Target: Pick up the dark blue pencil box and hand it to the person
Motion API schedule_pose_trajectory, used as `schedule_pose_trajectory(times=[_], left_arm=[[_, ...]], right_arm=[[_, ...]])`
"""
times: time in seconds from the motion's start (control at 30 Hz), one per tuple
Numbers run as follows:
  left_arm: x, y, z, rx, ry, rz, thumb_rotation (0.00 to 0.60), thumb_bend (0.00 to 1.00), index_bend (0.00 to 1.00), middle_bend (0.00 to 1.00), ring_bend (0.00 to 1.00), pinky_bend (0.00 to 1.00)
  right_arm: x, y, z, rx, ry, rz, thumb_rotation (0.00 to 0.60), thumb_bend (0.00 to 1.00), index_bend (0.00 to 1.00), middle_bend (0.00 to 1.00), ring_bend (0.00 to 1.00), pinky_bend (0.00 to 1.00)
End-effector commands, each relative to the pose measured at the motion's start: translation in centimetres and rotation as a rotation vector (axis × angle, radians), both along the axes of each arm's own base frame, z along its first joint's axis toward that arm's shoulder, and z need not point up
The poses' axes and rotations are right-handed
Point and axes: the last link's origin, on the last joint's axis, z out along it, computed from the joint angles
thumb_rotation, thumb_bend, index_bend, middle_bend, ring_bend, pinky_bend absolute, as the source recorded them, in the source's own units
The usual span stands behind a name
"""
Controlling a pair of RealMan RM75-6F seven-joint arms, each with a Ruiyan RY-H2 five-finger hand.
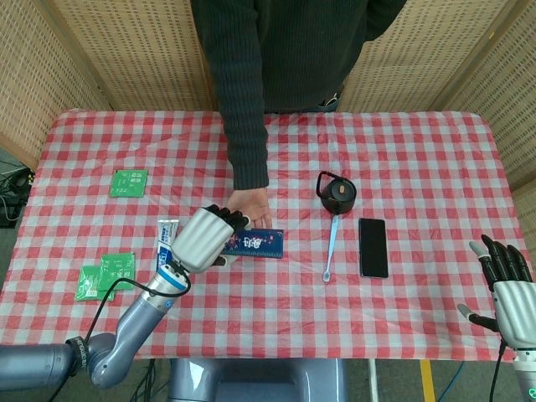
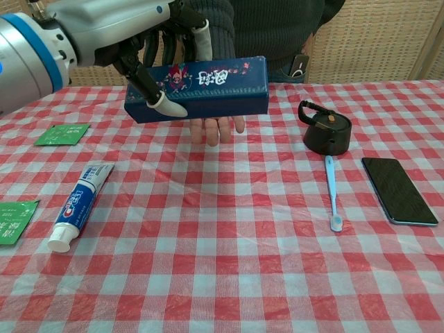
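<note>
My left hand (image 1: 203, 236) (image 2: 132, 28) grips the left end of the dark blue pencil box (image 1: 258, 243) (image 2: 208, 87) and holds it in the air, well above the checked cloth. The box is long, with a small picture and white characters on its side. It hangs just in front of the person's open palm (image 1: 254, 208) (image 2: 220, 127), whose fingertips show under the box in the chest view. My right hand (image 1: 507, 286) is open at the table's right front corner, far from the box, holding nothing.
A toothpaste tube (image 1: 165, 241) (image 2: 78, 204) lies left of the box. Green packets (image 1: 106, 275) (image 1: 128, 182) sit further left. A black lid with a loop (image 1: 337, 193) (image 2: 324, 130), a blue toothbrush (image 1: 332, 246) (image 2: 332, 190) and a phone (image 1: 373, 247) (image 2: 399, 189) lie to the right.
</note>
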Motion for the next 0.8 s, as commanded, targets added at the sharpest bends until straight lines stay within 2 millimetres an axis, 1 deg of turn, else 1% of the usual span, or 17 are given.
schedule_pose_trajectory(times=[0.03, 0.13, 0.3, 0.33, 0.4, 0.43, 0.47, 0.5, 0.53, 0.57, 0.63, 0.67, 0.8], left_arm=[[0.8, 1.8, -0.8, 0.011, 0.020, 0.040, 0.600, 0.11, 0.57, 0.51, 0.53, 0.57], [1.1, 2.4, -2.2, 0.015, 0.043, 0.059, 0.600, 0.11, 0.57, 0.51, 0.53, 0.57], [1.1, 2.7, -3.3, 0.037, 0.065, 0.095, 0.600, 0.10, 0.56, 0.51, 0.53, 0.57], [1.1, 2.8, -3.4, 0.039, 0.071, 0.105, 0.600, 0.09, 0.55, 0.50, 0.52, 0.56], [0.9, 2.8, -3.7, 0.038, 0.088, 0.127, 0.600, 0.07, 0.50, 0.44, 0.48, 0.54], [0.8, 2.7, -3.8, 0.031, 0.095, 0.140, 0.600, 0.04, 0.41, 0.35, 0.41, 0.49], [0.7, 2.6, -3.8, 0.017, 0.101, 0.155, 0.600, 0.02, 0.29, 0.22, 0.29, 0.41], [0.7, 2.5, -3.8, 0.006, 0.101, 0.162, 0.600, 0.01, 0.19, 0.14, 0.21, 0.34], [0.7, 2.5, -3.6, -0.003, 0.097, 0.168, 0.600, 0.00, 0.08, 0.05, 0.10, 0.24], [0.8, 2.4, -3.4, -0.005, 0.089, 0.168, 0.600, 0.00, 0.02, 0.01, 0.03, 0.15], [1.2, 2.3, -2.7, -0.001, 0.053, 0.161, 0.600, 0.00, 0.00, 0.00, 0.00, 0.05], [1.3, 2.2, -2.2, 0.001, 0.032, 0.156, 0.600, 0.00, 0.00, 0.00, 0.00, 0.02], [1.8, 1.7, 0.3, 0.025, -0.054, 0.123, 0.600, 0.00, 0.00, 0.00, 0.00, 0.00]], right_arm=[[-0.1, -0.1, 0.1, -0.001, -0.003, -0.001, 0.600, 0.00, 0.00, 0.00, 0.00, 0.00], [-0.3, -0.2, 0.5, -0.011, -0.012, -0.010, 0.600, 0.00, 0.00, 0.00, 0.00, 0.00], [-0.4, -0.3, 0.7, -0.012, -0.020, -0.012, 0.600, 0.00, 0.00, 0.00, 0.00, 0.00], [-0.4, -0.2, 0.8, -0.013, -0.022, -0.012, 0.600, 0.00, 0.00, 0.00, 0.00, 0.00], [-0.4, -0.2, 0.8, -0.014, -0.024, -0.011, 0.600, 0.00, 0.00, 0.00, 0.00, 0.00], [-0.4, -0.2, 0.9, -0.014, -0.025, -0.011, 0.600, 0.00, 0.00, 0.00, 0.00, 0.00], [-0.4, -0.2, 0.9, -0.014, -0.026, -0.011, 0.600, 0.00, 0.00, 0.00, 0.00, 0.00], [-0.4, -0.2, 0.9, -0.015, -0.027, -0.010, 0.600, 0.00, 0.00, 0.00, 0.00, 0.00], [-0.4, -0.2, 0.9, -0.016, -0.027, -0.010, 0.600, 0.00, 0.00, 0.00, 0.00, 0.00], [-0.4, -0.2, 0.9, -0.016, -0.027, -0.010, 0.600, 0.00, 0.00, 0.00, 0.00, 0.00], [-0.4, -0.1, 0.9, -0.016, -0.027, -0.010, 0.600, 0.00, 0.00, 0.00, 0.00, 0.00], [-0.4, -0.1, 0.9, -0.015, -0.026, -0.010, 0.600, 0.00, 0.00, 0.00, 0.00, 0.00], [-0.4, -0.1, 0.8, -0.012, -0.024, -0.010, 0.600, 0.00, 0.00, 0.00, 0.00, 0.00]])
